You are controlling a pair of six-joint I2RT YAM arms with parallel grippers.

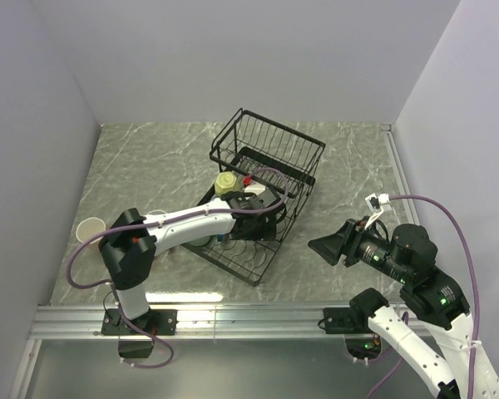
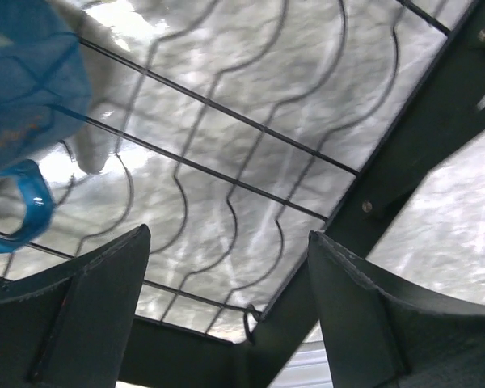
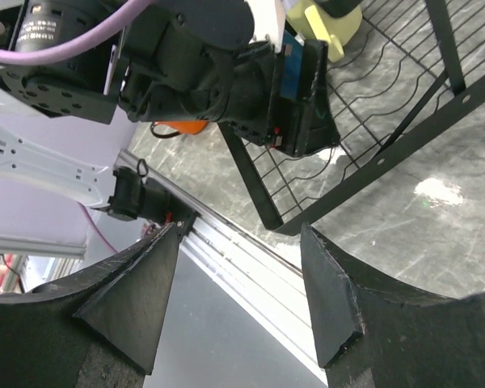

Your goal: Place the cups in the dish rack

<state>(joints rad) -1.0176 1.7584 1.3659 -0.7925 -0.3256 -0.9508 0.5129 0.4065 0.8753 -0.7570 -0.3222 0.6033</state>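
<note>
So, it looks partway done. A cream-white ceramic cup sits unloaded on the grey marbled table, at 9 o'clock from the big black wire dish rack. A yellow-green mug and a glossy blue handled mug look racked. The left gripper hangs over the tray, jaws spread and empty. The right gripper is at 4 o'clock, same deal.

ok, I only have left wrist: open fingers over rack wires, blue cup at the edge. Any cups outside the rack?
Observer: Yes, a pale cup on the table, far left, apart from the rack.
Operator: Right arm?
Observer: The right gripper is open and empty, over the table right of the rack.
Operator: Other cups in the rack?
Observer: A yellow-green cup sits on it, beside the left gripper.
</note>
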